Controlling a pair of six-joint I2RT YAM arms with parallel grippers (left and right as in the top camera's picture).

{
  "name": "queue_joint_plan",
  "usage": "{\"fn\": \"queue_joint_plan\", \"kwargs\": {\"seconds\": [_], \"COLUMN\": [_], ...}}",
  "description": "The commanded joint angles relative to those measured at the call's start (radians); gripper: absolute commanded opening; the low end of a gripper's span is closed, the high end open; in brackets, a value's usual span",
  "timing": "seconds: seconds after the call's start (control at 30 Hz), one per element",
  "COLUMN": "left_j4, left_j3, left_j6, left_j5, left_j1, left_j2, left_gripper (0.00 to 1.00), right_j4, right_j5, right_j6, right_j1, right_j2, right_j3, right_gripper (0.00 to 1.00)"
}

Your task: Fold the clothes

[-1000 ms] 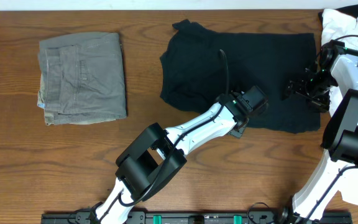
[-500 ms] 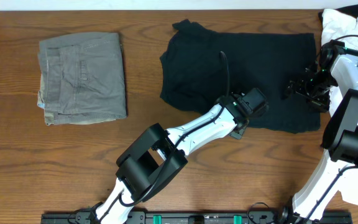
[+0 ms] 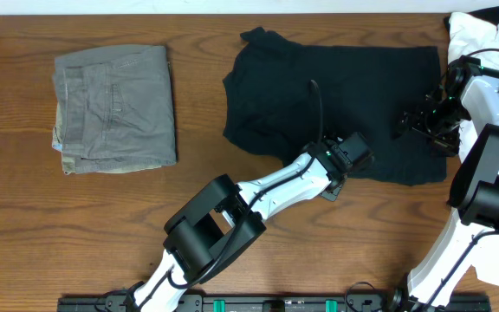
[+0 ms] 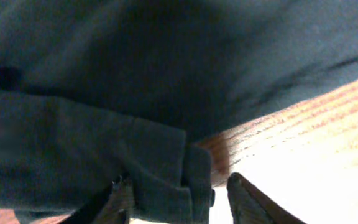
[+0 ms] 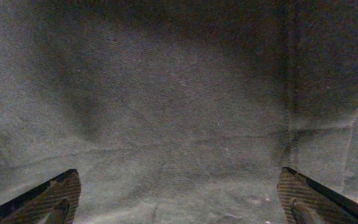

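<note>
Black T-shirt (image 3: pixel 353 87) lies mostly flat at back-right of counter (image 3: pixel 76 234); folding looks barely begun. Left hand (image 4: pixel 179 196) at front hem, fingers apart astride it, not clamped. Right hand (image 5: pixel 179 196) wide apart over right side.

T-shirt (image 3: pixel 345 95): plain black. Trousers (image 3: pixel 115 108), left: plain grey-green. Table (image 3: pixel 59 234): brown wood grain. Garment (image 3: pixel 475 35), far right corner: white.

The black T-shirt (image 3: pixel 362 87) (its near hem) is partly hidden under the left pincer (image 3: pixel 358 149).
</note>
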Motion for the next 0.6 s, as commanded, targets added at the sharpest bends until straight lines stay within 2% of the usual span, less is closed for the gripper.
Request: {"fn": "queue_joint_plan", "kwargs": {"seconds": [0.0,0.1,0.27,0.4,0.43,0.5,0.57], "left_j4": [-0.002,-0.002,-0.002,-0.002,-0.002,-0.002,-0.009], "left_j3": [-0.005,-0.005,-0.005,-0.005,-0.005,-0.006,-0.006], "left_j6": [0.002,0.002,0.002,0.002,0.002,0.003,0.022], "left_j5": [-0.034,-0.042,-0.042,-0.042,-0.042,-0.043,-0.068], "left_j1": [-0.002,-0.002,-0.002,-0.002,-0.002,-0.002,-0.002], "left_j2": [0.014,0.014,0.014,0.014,0.014,0.014,0.013], "left_gripper": [0.43,0.39,0.25,0.21,0.19,0.06,0.06], "right_j4": [0.001,0.001,0.002,0.002,0.002,0.002,0.001], "right_j5": [-0.006,-0.007,-0.006,-0.003,-0.003,-0.003,0.0], "right_j6": [0.003,0.003,0.003,0.003,0.003,0.003,0.003], "right_j1": [0.006,0.006,0.006,0.006,0.006,0.006,0.006], "right_j2": [0.006,0.006,0.006,0.006,0.006,0.006,0.006], "right_j3": [-0.007,-0.007,-0.007,-0.007,-0.007,-0.007,-0.007], "right_gripper": [0.99,0.99,0.99,0.99,0.99,0.99,0.99]}}
